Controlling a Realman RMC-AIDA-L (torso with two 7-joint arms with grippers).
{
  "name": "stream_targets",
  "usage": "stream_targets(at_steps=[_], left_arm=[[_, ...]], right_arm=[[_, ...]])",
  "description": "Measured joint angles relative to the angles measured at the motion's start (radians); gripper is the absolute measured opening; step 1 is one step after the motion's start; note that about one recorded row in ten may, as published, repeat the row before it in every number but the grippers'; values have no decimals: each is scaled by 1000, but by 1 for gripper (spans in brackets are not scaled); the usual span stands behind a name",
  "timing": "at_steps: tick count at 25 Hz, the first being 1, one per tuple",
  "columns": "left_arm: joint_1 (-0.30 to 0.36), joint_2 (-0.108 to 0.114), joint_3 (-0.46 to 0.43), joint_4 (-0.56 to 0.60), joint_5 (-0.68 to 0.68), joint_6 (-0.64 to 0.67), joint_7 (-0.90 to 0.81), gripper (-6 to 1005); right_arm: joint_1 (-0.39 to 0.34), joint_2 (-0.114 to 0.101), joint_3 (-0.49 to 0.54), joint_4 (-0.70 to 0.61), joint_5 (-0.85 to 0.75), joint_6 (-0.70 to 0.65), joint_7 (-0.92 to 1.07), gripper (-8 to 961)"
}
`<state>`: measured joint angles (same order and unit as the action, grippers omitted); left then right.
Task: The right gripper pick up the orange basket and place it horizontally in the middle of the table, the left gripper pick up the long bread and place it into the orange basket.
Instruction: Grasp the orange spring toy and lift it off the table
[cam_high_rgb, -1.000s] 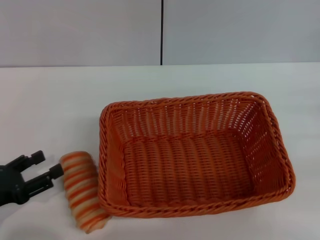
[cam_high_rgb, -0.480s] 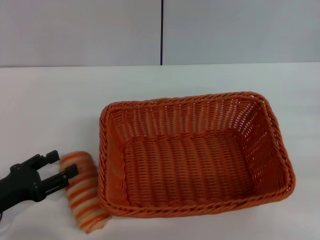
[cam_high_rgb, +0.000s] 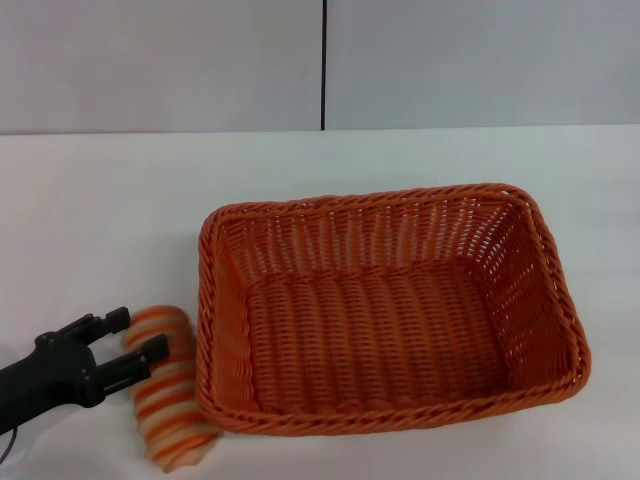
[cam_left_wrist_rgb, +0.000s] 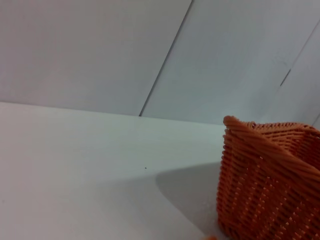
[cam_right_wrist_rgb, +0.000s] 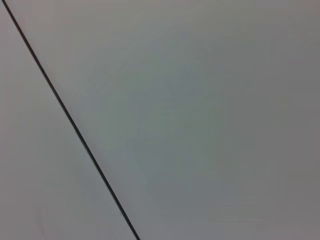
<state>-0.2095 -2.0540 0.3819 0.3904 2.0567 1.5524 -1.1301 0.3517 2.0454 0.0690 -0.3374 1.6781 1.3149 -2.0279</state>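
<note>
The orange basket (cam_high_rgb: 390, 305) lies lengthwise across the middle of the white table (cam_high_rgb: 100, 220), empty inside; one of its corners (cam_left_wrist_rgb: 270, 182) fills the edge of the left wrist view. The long bread (cam_high_rgb: 170, 395), striped orange and cream, rests on the table against the basket's left wall. My left gripper (cam_high_rgb: 138, 336) reaches in from the lower left, open, its two black fingers at the left edge of the far end of the bread. The right gripper is out of view; its wrist camera sees only the grey wall.
A grey wall with a dark vertical seam (cam_high_rgb: 324, 65) stands behind the table. White tabletop stretches behind and to the left of the basket.
My left gripper has advanced to the right, from beside the bread to having its open fingers at the left edge of the loaf's far end. Basket and bread have stayed put.
</note>
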Motion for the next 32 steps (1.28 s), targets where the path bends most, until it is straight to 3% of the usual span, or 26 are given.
stream_targets(at_steps=[13,17,20,23,32], left_arm=[[-3,0,11,-3,1,-5,0,810],[-18,11,79,-2,2,6,-18,810],[-23,14,88,-1,2,8,-26,749],[-24,12,82,3,1,19,-17,550],[-24,9,80,7,-1,23,-12,451]], right_arm=[[4,-1,0,2,2,-15,0,718],[4,-1,0,2,1,-18,0,718],[4,-1,0,2,1,-18,0,718],[4,-1,0,2,1,-18,0,718],[1,2,3,2,5,-24,0,717]])
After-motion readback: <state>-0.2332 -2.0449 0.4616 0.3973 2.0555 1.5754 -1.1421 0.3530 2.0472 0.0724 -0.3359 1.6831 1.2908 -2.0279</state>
